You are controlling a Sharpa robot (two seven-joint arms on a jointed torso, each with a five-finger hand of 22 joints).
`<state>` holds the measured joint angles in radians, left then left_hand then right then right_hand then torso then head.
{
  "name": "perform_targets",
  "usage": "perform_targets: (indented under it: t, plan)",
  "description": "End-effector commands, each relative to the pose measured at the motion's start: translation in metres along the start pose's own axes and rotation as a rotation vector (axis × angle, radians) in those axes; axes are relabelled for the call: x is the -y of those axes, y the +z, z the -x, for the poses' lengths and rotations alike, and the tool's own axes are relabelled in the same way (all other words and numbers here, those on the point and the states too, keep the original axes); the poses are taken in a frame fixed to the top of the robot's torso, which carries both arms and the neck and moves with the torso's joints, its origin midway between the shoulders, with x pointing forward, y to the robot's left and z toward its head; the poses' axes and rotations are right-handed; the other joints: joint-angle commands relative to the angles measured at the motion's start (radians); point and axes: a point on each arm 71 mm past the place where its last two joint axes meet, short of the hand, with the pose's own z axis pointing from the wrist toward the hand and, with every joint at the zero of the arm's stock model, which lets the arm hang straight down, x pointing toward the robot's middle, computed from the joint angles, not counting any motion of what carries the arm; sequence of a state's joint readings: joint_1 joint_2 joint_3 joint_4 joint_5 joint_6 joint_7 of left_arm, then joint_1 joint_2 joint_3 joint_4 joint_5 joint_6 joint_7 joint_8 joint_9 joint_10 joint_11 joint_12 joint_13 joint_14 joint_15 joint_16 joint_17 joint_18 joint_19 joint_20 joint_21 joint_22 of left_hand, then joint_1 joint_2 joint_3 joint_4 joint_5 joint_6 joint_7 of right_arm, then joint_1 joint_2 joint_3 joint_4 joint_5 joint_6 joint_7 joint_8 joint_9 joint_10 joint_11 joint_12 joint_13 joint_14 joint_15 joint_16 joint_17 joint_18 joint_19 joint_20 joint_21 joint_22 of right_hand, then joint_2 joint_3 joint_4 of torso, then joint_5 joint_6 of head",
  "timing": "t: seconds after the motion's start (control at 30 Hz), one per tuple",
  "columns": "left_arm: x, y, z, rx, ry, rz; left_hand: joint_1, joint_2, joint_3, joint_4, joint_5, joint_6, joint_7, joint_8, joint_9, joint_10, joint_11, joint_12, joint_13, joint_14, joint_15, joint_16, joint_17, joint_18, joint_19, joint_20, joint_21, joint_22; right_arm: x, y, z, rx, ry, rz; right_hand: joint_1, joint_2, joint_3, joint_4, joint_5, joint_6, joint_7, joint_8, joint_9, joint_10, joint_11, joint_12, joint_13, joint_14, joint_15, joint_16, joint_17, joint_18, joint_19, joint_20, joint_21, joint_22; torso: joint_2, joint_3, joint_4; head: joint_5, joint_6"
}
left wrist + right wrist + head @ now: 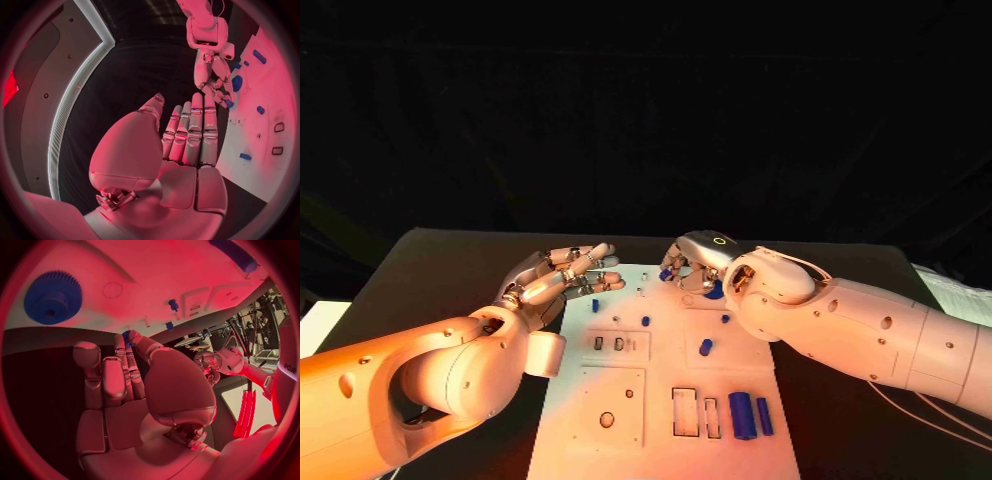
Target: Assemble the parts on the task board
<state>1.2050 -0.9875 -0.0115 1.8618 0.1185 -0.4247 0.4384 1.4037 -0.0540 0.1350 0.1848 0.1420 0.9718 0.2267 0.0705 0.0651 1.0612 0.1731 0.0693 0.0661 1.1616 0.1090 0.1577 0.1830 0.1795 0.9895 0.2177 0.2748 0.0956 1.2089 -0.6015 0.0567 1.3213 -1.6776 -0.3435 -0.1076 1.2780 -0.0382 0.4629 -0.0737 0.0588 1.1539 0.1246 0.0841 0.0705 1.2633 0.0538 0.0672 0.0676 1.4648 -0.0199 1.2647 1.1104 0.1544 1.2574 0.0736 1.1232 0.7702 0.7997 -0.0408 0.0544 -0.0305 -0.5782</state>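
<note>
right wrist view shows a blue gear on the task board — the right hand pinches a small blue part. head view has the left hand empty, fingers loosely apart — beside the board's far left corner.

A matt black table carries the task board, a smooth white plate with a flat, plastic-like face. Blue parts on it look like smooth moulded plastic, the toothed gear among them. Both arms wear glossy white shells; the left hand and right hand show white fingers with metallic-looking bands at the joints
</note>
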Motion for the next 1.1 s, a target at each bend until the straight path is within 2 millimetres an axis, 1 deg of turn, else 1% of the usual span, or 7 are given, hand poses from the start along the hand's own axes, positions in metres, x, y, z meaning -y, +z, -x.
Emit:
perform_targets:
  t: [0.03, 0.17, 0.47, 0.57, 0.73, 0.97, 1.1]
  plan:
    - [0.001, 0.001, -0.003, -0.025, -0.012, -0.006, -0.012, 0.002, -0.003, -0.004, -0.004, -0.005, 0.005, -0.005, -0.001, -0.009, -0.001, -0.006, -0.001, -0.002, 0.005, -0.005, 0.001, 0.003, 0.000, 0.004, -0.006, -0.001, -0.002, 0.005, 0.001, 0.029, 0.011, -0.007, -0.007, -0.001, 0.000, 0.007, 0.004, 0.008, -0.001, -0.004, 0.021, 0.000, 0.005, -0.004, -0.001, 0.046, -0.005, 0.004, 0.002, -0.013, 0.006, 0.003, 0.007, 0.002, 0.005, -0.0018, 0.0021, -0.001, 0.000]
    - [0.001, 0.001, -0.003, -0.028, -0.013, -0.005, -0.011, 0.002, -0.003, -0.005, -0.004, -0.006, 0.005, -0.005, -0.001, -0.010, -0.001, -0.006, -0.001, -0.002, 0.006, -0.005, 0.002, 0.003, 0.000, 0.004, -0.006, -0.001, -0.005, 0.012, -0.002, 0.025, 0.011, -0.008, -0.007, -0.003, 0.001, 0.011, 0.004, 0.007, 0.000, -0.006, 0.021, -0.002, 0.006, -0.004, -0.002, 0.046, -0.004, 0.006, 0.003, -0.013, 0.006, 0.003, 0.008, 0.003, 0.007, -0.0014, 0.0050, -0.001, -0.002]
    - [0.001, 0.001, -0.003, -0.029, -0.013, -0.003, -0.011, 0.002, -0.003, -0.005, -0.004, -0.006, 0.005, -0.005, -0.001, -0.010, -0.001, -0.006, -0.001, -0.002, 0.006, -0.005, 0.002, 0.003, 0.000, 0.004, -0.006, -0.001, -0.009, 0.020, -0.007, -0.002, 0.010, -0.004, -0.010, -0.008, 0.002, 0.018, 0.004, 0.005, 0.002, -0.008, 0.022, -0.005, 0.008, -0.005, -0.002, 0.046, -0.003, 0.010, 0.007, -0.014, 0.005, 0.004, 0.012, 0.007, 0.012, -0.0050, 0.0112, 0.000, -0.002]
    - [0.001, 0.001, -0.003, -0.027, -0.013, -0.002, -0.011, 0.002, -0.003, -0.005, -0.004, -0.006, 0.005, -0.005, -0.001, -0.010, -0.001, -0.006, -0.001, -0.002, 0.006, -0.005, 0.002, 0.003, 0.000, 0.004, -0.006, -0.001, -0.010, 0.021, -0.008, -0.009, 0.010, -0.004, -0.011, -0.010, 0.002, 0.021, 0.004, 0.004, 0.003, -0.009, 0.022, -0.006, 0.008, -0.004, -0.002, 0.046, -0.002, 0.012, 0.008, -0.014, 0.005, 0.005, 0.013, 0.007, 0.014, -0.0043, 0.0102, -0.001, -0.002]
    - [0.001, 0.001, -0.003, -0.028, -0.013, -0.002, -0.011, 0.002, -0.003, -0.005, -0.004, -0.006, 0.005, -0.005, -0.001, -0.010, -0.001, -0.006, -0.001, -0.002, 0.006, -0.005, 0.002, 0.003, 0.000, 0.004, -0.006, -0.001, -0.009, 0.023, -0.009, -0.017, 0.007, -0.016, -0.012, -0.011, 0.002, 0.023, 0.004, 0.003, 0.003, -0.010, 0.022, -0.007, 0.008, -0.004, -0.002, 0.045, -0.002, 0.012, 0.007, -0.014, 0.005, 0.005, 0.014, 0.008, 0.014, -0.0050, 0.0092, 0.002, -0.001]
    - [0.000, 0.001, -0.005, -0.031, -0.014, -0.001, -0.011, 0.002, -0.003, -0.005, -0.004, -0.006, 0.005, -0.005, -0.001, -0.010, -0.001, -0.006, -0.001, -0.002, 0.006, -0.005, 0.002, 0.003, 0.000, 0.004, -0.006, -0.001, -0.005, 0.028, -0.013, -0.027, -0.004, -0.041, -0.013, -0.013, 0.002, 0.025, 0.004, 0.003, 0.003, -0.011, 0.022, -0.008, 0.009, -0.005, -0.002, 0.045, -0.001, 0.013, 0.008, -0.014, 0.004, 0.006, 0.015, 0.009, 0.016, -0.0053, 0.0123, 0.003, -0.002]
    - [0.000, 0.002, -0.005, -0.031, -0.014, -0.001, -0.011, 0.003, -0.003, -0.006, -0.004, -0.006, 0.005, -0.005, -0.001, -0.012, -0.001, -0.005, -0.001, -0.002, 0.006, -0.007, 0.002, 0.003, 0.000, 0.004, -0.007, -0.002, -0.005, 0.030, -0.014, -0.030, -0.011, -0.047, -0.014, -0.017, 0.002, 0.028, 0.004, 0.000, 0.004, -0.012, 0.022, -0.010, 0.010, -0.005, -0.002, 0.045, -0.001, 0.015, 0.009, -0.014, 0.004, 0.006, 0.016, 0.010, 0.016, -0.0052, 0.0121, 0.005, -0.001]
